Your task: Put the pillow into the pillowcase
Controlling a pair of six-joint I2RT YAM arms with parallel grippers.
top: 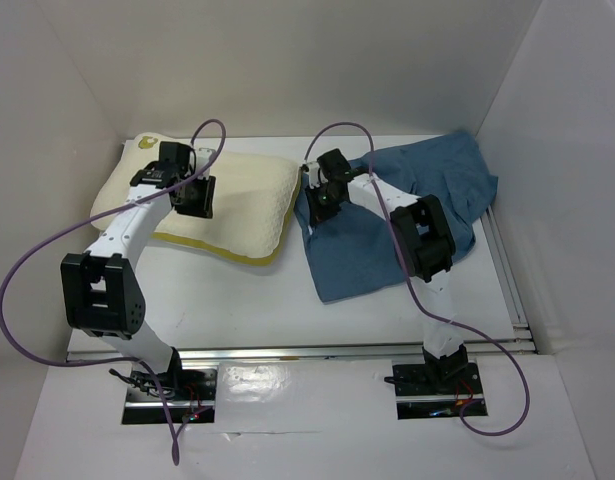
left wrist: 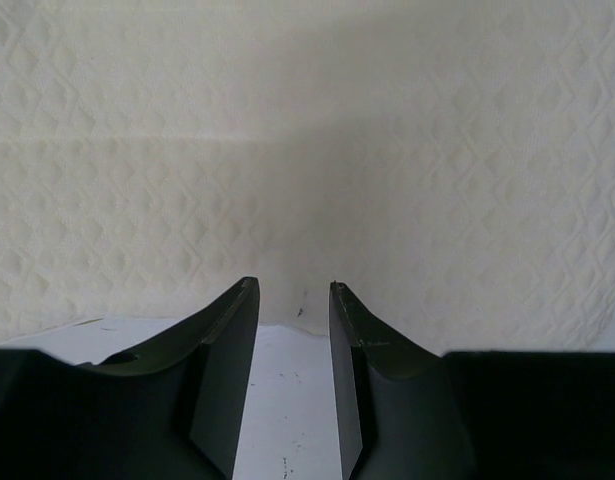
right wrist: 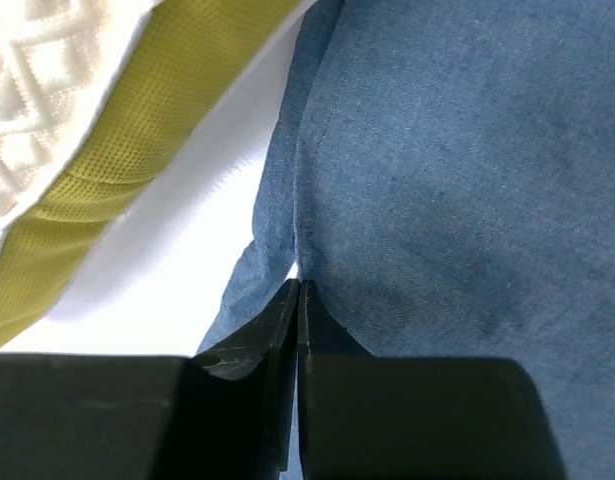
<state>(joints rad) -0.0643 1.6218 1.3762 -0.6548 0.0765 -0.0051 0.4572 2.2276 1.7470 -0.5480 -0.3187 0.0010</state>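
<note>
White laminate covers the bench (top: 247, 300), where two cloth items lie side by side, neither inside the other. At about 10 o'clock from the bench's centre sits the pillow (top: 252, 195), a cream quilted cushion. The pillowcase (top: 362, 255), a wrinkled dusty-blue sack, lies at about 2 o'clock, its left edge just beside the pillow's right end.

Over the pillow's near side hangs the left gripper (left wrist: 292, 288). Its jaws stand apart with bare bench showing between them and nothing held. In the left wrist view, quilted fabric fills everything from 9 o'clock round to 3 o'clock ahead of the tips.

At the pillowcase's left edge is the right gripper (right wrist: 299, 285), its jaws pressed together where a fold in the blue cloth runs down to the tips. Whether any cloth is caught between them cannot be told. In the right wrist view, the pillowcase spreads from 12 to 4 o'clock of those tips.

Up at 10 o'clock, across a strip of bench, runs the pillow's yellow edge band (right wrist: 137, 130).
</note>
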